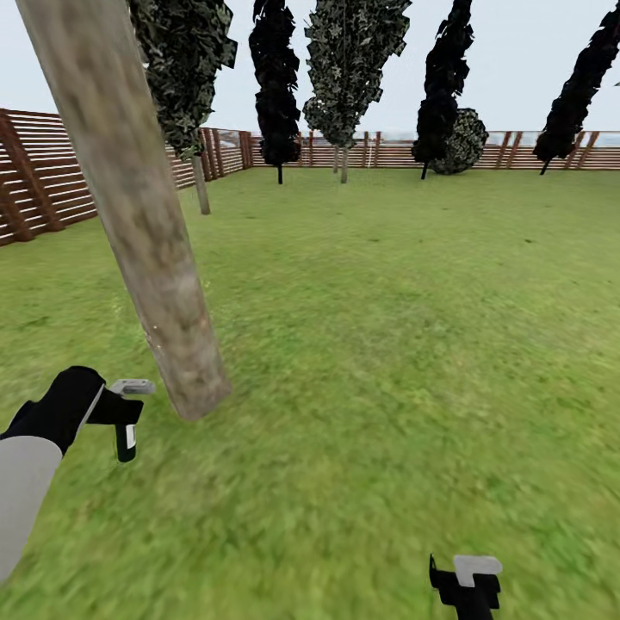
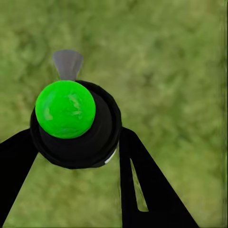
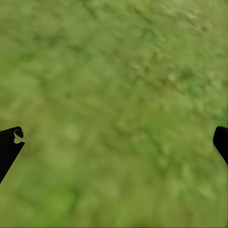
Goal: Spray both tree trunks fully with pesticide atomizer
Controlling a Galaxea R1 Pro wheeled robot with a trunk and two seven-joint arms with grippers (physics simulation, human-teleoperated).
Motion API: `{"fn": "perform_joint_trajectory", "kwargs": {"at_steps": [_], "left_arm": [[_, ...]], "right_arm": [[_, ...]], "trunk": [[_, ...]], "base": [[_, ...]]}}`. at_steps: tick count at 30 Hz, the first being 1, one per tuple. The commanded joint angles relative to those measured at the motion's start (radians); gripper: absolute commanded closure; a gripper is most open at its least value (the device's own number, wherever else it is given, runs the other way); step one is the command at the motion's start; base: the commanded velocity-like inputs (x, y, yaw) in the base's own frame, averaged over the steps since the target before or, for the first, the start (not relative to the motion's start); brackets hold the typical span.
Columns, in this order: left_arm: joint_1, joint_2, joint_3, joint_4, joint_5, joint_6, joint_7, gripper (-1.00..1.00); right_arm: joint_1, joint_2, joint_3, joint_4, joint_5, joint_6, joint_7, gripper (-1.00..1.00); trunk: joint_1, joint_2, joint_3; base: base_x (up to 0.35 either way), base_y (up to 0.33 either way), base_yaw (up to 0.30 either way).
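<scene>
L jaws clamp atomizer (image 2: pixel 76 123) beside tree trunk (image 1: pixel 138 224); R jaws spread, empty.

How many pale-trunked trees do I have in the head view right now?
3. The nearest trunk is close ahead on the left; the second trunk stands by the left fence; the third trunk is at the far fence. Others may hide behind the dark conifers.

Pale mottled tree trunk (image 1: pixel 138 207) leaning, rooted in lawn, green-capped black atomizer (image 2: pixel 76 121) gripped between left claw (image 2: pixel 78 156) fingers
</scene>
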Motion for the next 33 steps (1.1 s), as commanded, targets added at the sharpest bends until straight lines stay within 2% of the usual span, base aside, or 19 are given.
{"fn": "perform_joint_trajectory", "kwargs": {"at_steps": [1,5,18,22,25,27,30,33], "left_arm": [[-0.001,-0.003,0.003,-0.001,-0.013,0.003,-0.009,1.00],[0.000,-0.019,0.002,0.000,-0.015,0.003,-0.009,1.00],[-0.001,-0.019,0.006,-0.001,-0.015,0.006,-0.008,1.00],[-0.001,-0.018,0.064,-0.001,-0.017,0.004,-0.008,1.00],[-0.001,-0.017,0.074,-0.001,-0.021,0.005,-0.006,1.00],[-0.004,-0.019,0.068,-0.001,-0.022,0.006,-0.002,1.00],[-0.020,-0.027,0.067,-0.001,-0.020,0.016,0.031,1.00],[-0.078,-0.050,0.067,0.009,-0.020,0.018,0.036,1.00]], "right_arm": [[-0.001,0.000,-0.005,0.000,0.011,-0.002,-0.006,-1.00],[-0.001,0.000,-0.005,0.000,0.011,-0.002,-0.006,-1.00],[-0.001,0.000,-0.005,0.000,0.011,-0.002,-0.006,-1.00],[-0.001,0.000,-0.005,0.000,0.011,-0.002,-0.006,-1.00],[-0.001,0.001,-0.005,0.000,0.011,-0.002,-0.006,-1.00],[-0.001,0.001,-0.005,0.000,0.011,-0.002,-0.006,-1.00],[-0.001,0.000,-0.005,0.000,0.011,-0.002,-0.006,-1.00],[-0.001,0.001,-0.005,0.000,0.011,-0.002,-0.006,-1.00]], "trunk": [[0.000,0.000,-0.001],[0.000,0.000,-0.001],[0.000,0.000,-0.001],[0.000,0.000,-0.001],[0.000,0.000,-0.001],[0.000,0.000,-0.001],[0.000,0.000,-0.001],[0.000,0.000,-0.001]], "base": [[0.254,-0.173,0.000],[0.119,-0.240,0.000],[0.003,-0.273,0.000],[0.070,-0.270,0.077],[0.143,-0.166,0.251],[0.031,-0.032,0.275],[0.004,-0.004,0.277],[0.000,0.000,0.278]]}}
